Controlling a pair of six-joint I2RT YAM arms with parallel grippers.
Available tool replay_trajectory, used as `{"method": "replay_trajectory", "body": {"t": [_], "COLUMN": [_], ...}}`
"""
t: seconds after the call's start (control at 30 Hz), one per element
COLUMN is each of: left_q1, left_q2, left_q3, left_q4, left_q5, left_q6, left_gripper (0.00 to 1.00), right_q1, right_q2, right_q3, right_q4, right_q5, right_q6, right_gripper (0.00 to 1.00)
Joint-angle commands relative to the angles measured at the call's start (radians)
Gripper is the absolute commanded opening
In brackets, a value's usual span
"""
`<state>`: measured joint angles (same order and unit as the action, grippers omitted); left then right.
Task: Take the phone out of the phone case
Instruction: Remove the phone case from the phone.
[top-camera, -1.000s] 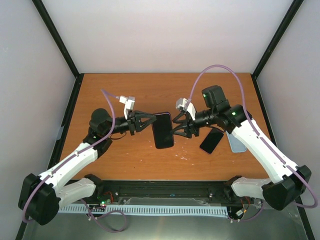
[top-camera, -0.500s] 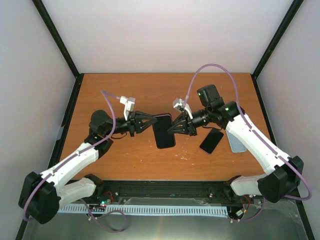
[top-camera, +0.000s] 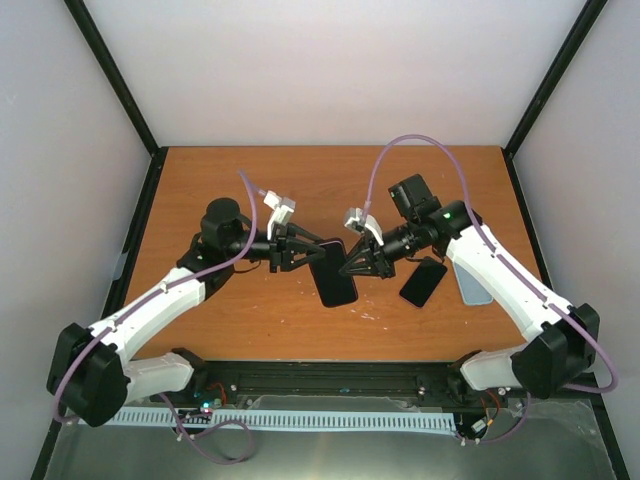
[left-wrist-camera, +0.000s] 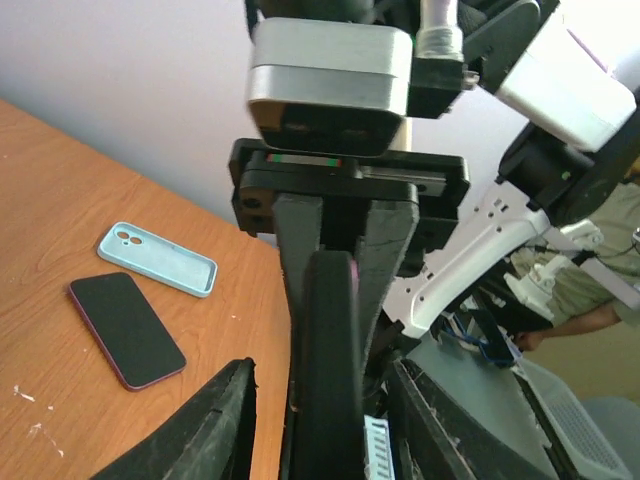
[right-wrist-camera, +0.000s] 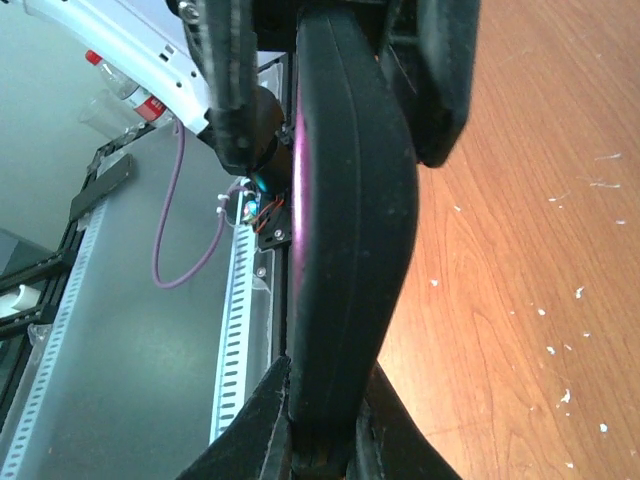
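Observation:
A black phone case (top-camera: 337, 272) with the phone inside hangs above the table between both arms. My right gripper (top-camera: 352, 268) is shut on its right edge. In the right wrist view the case (right-wrist-camera: 350, 200) stands edge-on, pinched between my right gripper's (right-wrist-camera: 325, 425) jaws, and a purple phone rim (right-wrist-camera: 299, 150) shows along it. My left gripper (top-camera: 305, 252) is open at the case's left edge. In the left wrist view the case (left-wrist-camera: 330, 360) sits between my left gripper's (left-wrist-camera: 322, 372) spread fingers (left-wrist-camera: 205, 425), with a gap on each side.
A bare dark phone (top-camera: 423, 282) (left-wrist-camera: 125, 328) lies on the wooden table right of the arms. An empty light blue case (top-camera: 470, 285) (left-wrist-camera: 158, 258) lies beside it. Black frame posts stand at the table's corners.
My right gripper has shut on the case's right edge. My left gripper has let go and spread its fingers. My left arm and the case have shifted slightly rightward and nearer.

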<state>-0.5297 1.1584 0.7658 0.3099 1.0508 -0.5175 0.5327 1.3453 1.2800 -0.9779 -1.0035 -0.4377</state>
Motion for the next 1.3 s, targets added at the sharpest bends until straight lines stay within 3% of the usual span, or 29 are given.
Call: {"method": "replay_trajectory", "body": {"t": [0.0, 0.07, 0.37, 0.57, 0.7, 0.77, 1.0, 1.27], "left_q1": [-0.011, -0.017, -0.029, -0.029, -0.029, -0.026, -0.011, -0.009], "left_q2": [0.000, 0.007, 0.017, 0.027, -0.007, -0.026, -0.131, -0.107], "left_q3": [0.058, 0.066, 0.081, 0.085, 0.076, 0.079, -0.060, -0.174], "left_q4": [-0.108, -0.129, -0.186, -0.188, -0.141, -0.114, 0.271, 0.678], "left_q5": [0.046, 0.057, 0.072, 0.075, 0.004, -0.062, -0.252, -0.301], "left_q6": [0.114, 0.128, 0.167, 0.165, 0.111, 0.064, -0.246, -0.476], "left_gripper": [0.41, 0.43, 0.13, 0.02, 0.00, 0.00, 0.00, 0.00], "right_q1": [0.004, 0.003, 0.004, 0.004, -0.008, -0.037, -0.204, -0.287], "right_q2": [0.014, 0.024, 0.041, 0.044, 0.041, 0.023, -0.090, -0.207], "right_q3": [0.038, 0.043, 0.066, 0.068, 0.096, 0.105, 0.031, -0.071], "right_q4": [-0.013, -0.012, -0.020, -0.021, -0.042, -0.048, 0.090, 0.328], "right_q5": [-0.038, -0.039, -0.056, -0.056, -0.059, -0.064, -0.076, -0.159], "right_q6": [-0.015, -0.008, -0.001, 0.002, -0.004, -0.005, 0.097, 0.313], "right_gripper": [0.03, 0.03, 0.03, 0.05, 0.36, 0.45, 0.48, 0.51]}}
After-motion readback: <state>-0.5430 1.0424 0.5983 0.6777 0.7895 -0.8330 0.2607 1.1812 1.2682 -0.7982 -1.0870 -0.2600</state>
